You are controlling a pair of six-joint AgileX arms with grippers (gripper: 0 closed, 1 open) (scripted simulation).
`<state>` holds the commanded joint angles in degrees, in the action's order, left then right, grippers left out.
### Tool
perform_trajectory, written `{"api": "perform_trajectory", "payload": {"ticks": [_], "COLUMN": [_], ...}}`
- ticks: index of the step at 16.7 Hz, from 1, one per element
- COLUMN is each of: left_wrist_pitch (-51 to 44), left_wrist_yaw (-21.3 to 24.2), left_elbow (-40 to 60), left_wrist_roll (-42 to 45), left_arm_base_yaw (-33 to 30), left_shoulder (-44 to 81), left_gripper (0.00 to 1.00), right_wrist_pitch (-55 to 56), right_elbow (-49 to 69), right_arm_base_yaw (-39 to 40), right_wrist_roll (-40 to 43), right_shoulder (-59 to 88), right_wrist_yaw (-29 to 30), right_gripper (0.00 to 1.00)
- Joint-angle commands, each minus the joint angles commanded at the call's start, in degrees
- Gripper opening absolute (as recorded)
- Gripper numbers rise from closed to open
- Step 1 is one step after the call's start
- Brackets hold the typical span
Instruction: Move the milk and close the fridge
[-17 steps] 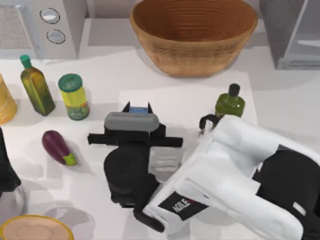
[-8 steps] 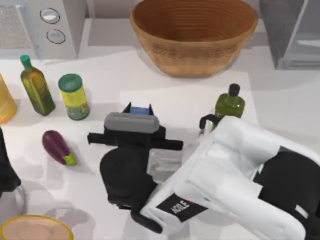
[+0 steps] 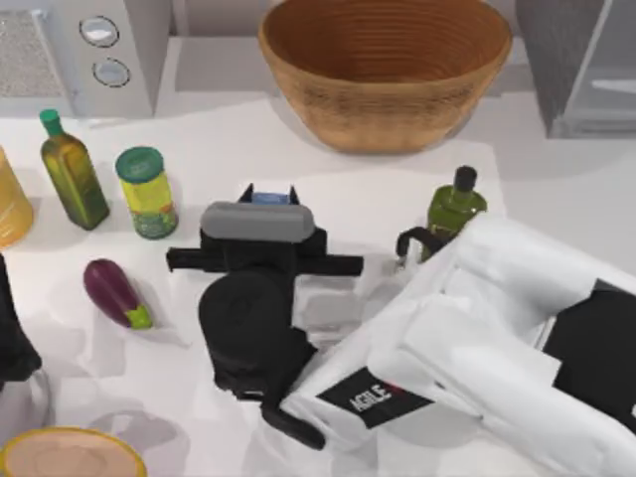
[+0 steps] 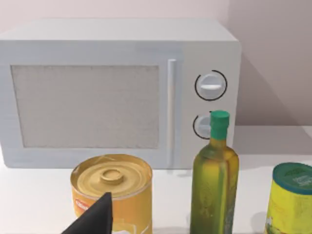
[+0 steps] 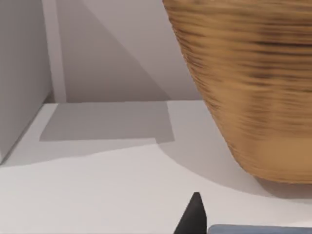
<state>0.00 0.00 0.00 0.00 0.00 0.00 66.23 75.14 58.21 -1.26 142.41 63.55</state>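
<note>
The milk is a small carton whose blue top peeks out between my right gripper's fingers near the table's middle. My right gripper is shut on it, one black finger on either side. In the right wrist view one fingertip rises beside the carton's blue-grey top edge. The rest of the carton is hidden under the gripper body. The fridge, a grey cabinet with a pale door panel, stands at the back right corner. My left arm is parked at the left edge.
A wicker basket sits at the back centre and a microwave with two knobs at the back left. An olive oil bottle, green-lidded yellow jar, eggplant and yellow can stand left. A dark green bottle is beside the right arm.
My right gripper has shifted a little toward the back and left, carrying the milk with it. The left arm has not moved.
</note>
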Motion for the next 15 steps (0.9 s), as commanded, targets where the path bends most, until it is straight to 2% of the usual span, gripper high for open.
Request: {"api": "perform_trajectory", "payload": {"ticks": [5, 7, 11, 15], "left_wrist_pitch": [0.0, 0.0, 0.0, 0.0], "left_wrist_yaw": [0.0, 0.0, 0.0, 0.0], "left_elbow": [0.0, 0.0, 0.0, 0.0], "left_wrist_roll": [0.0, 0.0, 0.0, 0.0], "left_arm_base_yaw": [0.0, 0.0, 0.0, 0.0], "left_shoulder": [0.0, 0.0, 0.0, 0.0], "left_gripper": [1.00, 1.00, 1.00, 1.00], "right_wrist_pitch": [0.1, 0.2, 0.3, 0.3], "right_elbow": [0.1, -0.2, -4.2, -14.0], "right_arm_base_yaw": [0.2, 0.3, -2.4, -12.9], "right_wrist_roll": [-0.1, -0.6, -2.2, -3.3], "right_shoulder": [0.1, -1.7, -12.4, -27.9], "right_wrist_yaw": [-0.1, -1.8, -10.7, -23.7], "right_gripper": [0.00, 0.00, 0.00, 0.00]}}
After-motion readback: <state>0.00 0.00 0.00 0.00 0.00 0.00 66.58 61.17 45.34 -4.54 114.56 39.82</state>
